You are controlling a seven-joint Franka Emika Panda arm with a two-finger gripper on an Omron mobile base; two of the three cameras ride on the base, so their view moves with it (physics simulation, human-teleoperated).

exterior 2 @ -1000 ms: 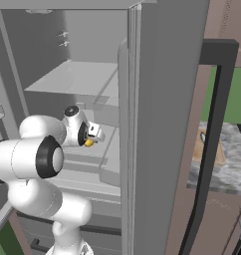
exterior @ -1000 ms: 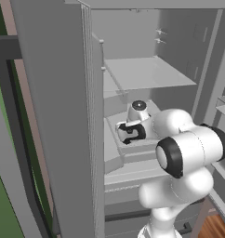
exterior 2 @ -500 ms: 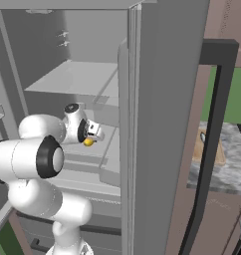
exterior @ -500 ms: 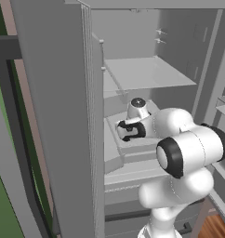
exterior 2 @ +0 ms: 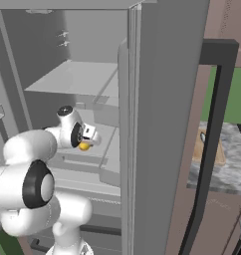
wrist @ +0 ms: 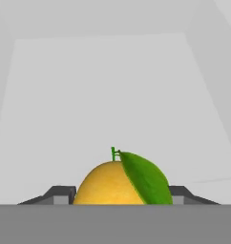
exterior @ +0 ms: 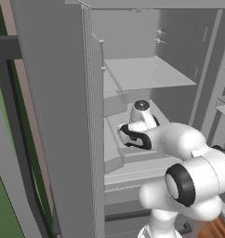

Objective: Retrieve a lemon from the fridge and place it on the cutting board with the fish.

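Observation:
The fridge stands open with my arm reaching onto its middle pale shelf. My gripper points down at that shelf. Seen from the hand, the yellow lemon with its green leaf fills the gap between the two dark fingertips and touches both, so the gripper is shut on it. From the right base camera the lemon shows just under the gripper. The tan cutting board lies on the counter far right, partly hidden by a dark bar.
The open fridge door rises close on the right of the arm. An upper shelf hangs above the hand. The grey marbled countertop lies beyond the door. Lower drawers sit under the shelf.
The jaws have drawn in around the lemon. The hand and the lemon have shifted a little toward the front of the shelf.

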